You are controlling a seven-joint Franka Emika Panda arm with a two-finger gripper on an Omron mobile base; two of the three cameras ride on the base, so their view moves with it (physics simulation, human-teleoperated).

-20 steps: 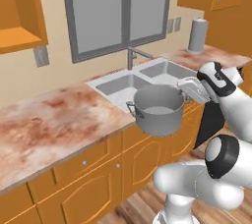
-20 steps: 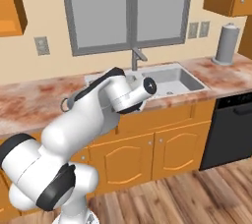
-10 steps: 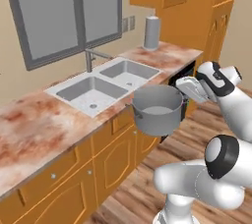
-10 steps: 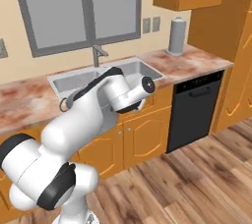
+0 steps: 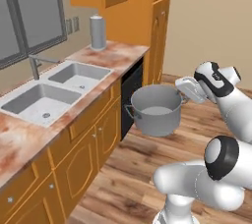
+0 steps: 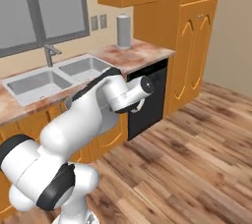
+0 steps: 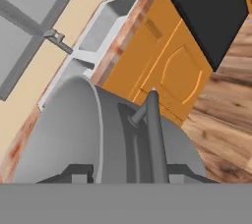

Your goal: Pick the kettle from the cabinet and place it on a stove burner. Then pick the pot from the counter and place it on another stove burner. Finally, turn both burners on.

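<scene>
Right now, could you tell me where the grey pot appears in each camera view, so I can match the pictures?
Left base view: the pot hangs at centre, off the counter and over the wooden floor, at the gripper.
Right base view: I cannot make the pot out; the arm stands where it would be.
Hand view: its wall and loop handle fill the lower half.
Shared landmark: the double sink.
</scene>
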